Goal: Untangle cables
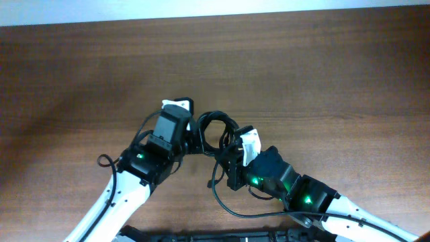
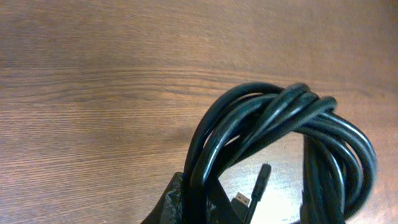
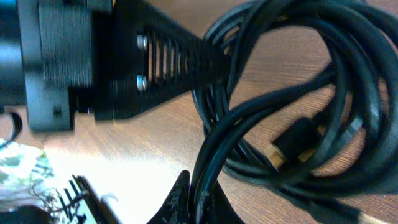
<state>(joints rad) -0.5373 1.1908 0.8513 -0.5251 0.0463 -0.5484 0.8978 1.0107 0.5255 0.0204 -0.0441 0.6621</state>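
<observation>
The cables (image 1: 216, 129) are thin black cords coiled together in one bundle at the table's middle, between both arms. In the left wrist view the coil (image 2: 280, 130) loops up from my left gripper (image 2: 198, 202), which is shut on strands at the coil's left side; two plug ends (image 2: 261, 183) hang inside the loop. My left gripper (image 1: 196, 138) shows in the overhead view. My right gripper (image 3: 202, 202) is shut on strands at the coil's right side, with a metallic-tipped plug (image 3: 292, 143) in the coil (image 3: 298, 93). It sits at the coil's right edge overhead (image 1: 232, 144).
The wooden table (image 1: 302, 67) stretches wide behind the arms. The left arm's finger and body (image 3: 124, 68) fill the upper left of the right wrist view, close to the coil. Thicker black arm wires (image 1: 228, 202) trail toward the table's front edge.
</observation>
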